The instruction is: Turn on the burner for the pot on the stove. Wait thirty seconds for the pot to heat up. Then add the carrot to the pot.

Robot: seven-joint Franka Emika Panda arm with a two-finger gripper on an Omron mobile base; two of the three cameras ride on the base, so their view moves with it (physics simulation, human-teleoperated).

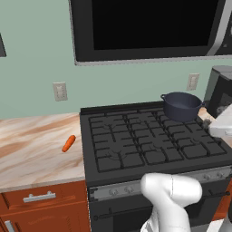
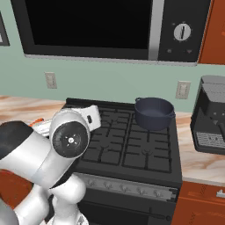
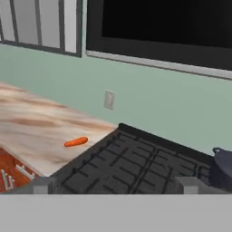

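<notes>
The squat dark blue-grey pot waits on the black gas stove's back-right burner, small orange carrot on the marble counter, pincer wide and empty.

1. Flat, even light is covering all three rendered views, with no visible lamp or clear direction.
2. Shadows are staying faint: the carrot is casting almost none on the marble surface, and the pot is darkening the stove grates only slightly.
3. The microwave door is showing solid black, without glare.
4. The hand view is looking softer and blurrier than both base views.
5. Edges are appearing jagged and textures coarse.
</notes>
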